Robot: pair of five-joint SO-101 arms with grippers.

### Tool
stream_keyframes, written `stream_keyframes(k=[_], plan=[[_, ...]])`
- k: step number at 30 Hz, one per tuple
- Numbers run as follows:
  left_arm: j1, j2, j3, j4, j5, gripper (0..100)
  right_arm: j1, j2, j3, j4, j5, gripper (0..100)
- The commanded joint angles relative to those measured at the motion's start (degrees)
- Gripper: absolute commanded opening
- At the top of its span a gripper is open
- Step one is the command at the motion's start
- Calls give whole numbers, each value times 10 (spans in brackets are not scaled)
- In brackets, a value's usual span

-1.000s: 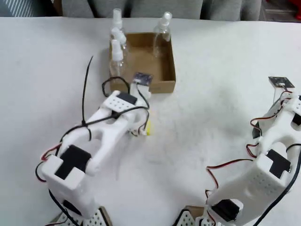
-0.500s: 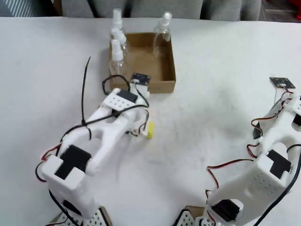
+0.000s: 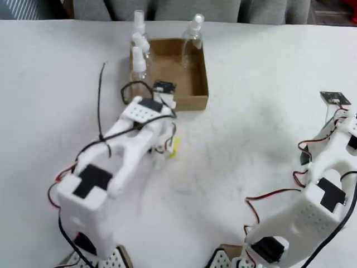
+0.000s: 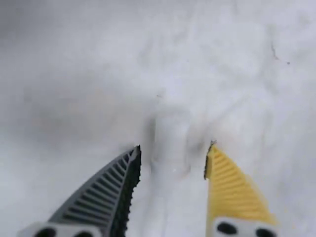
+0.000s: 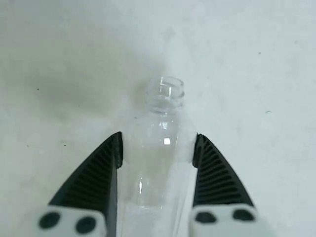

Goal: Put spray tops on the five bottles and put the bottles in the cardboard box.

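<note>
High view: cardboard box (image 3: pixel 198 84) sits far-centre on the white surface (image 3: pixel 262 67). Four spray-topped bottles stand upright in it: three in a row along the left wall (image 3: pixel 138 64), one at the far right corner (image 3: pixel 193 33). The left arm (image 3: pixel 125 148) reaches from near left toward the box, wrist just near of the box's near wall. Its yellow finger (image 3: pixel 173 146) points down at the surface just near of the box. The right arm (image 3: pixel 329 173) is folded at near right, well apart from the box.

Left wrist view: left end effector (image 4: pixel 174 146) is apart, one grey finger and one yellow, both tips low over the surface. A small white spray top (image 4: pixel 170 136) stands between the tips. It's blurred, and I can't tell whether either finger touches it.

Right wrist view: right end effector (image 5: pixel 158 137) is clamped on an uncapped bottle (image 5: pixel 163 123), with the black fingers against both sides of the clear body below the shoulder. The open threaded neck sticks out past the fingertips, with bare surface behind it.
</note>
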Motion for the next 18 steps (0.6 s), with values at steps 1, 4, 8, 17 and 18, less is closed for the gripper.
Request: stream_keyframes(k=[1, 4, 8, 17, 18], plan=[[-3, 39, -82, 52, 4, 185, 7, -24, -12, 2, 7, 17], [4, 44, -84, 62, 4, 183, 7, -24, -9, 1, 7, 17], [7, 44, -83, 65, 4, 180, 4, -24, -9, 1, 7, 17], [3, 42, -84, 44, 3, 34, 2, -25, -9, 1, 3, 17], [1, 42, -84, 42, 3, 20, 2, -25, -9, 2, 3, 17]])
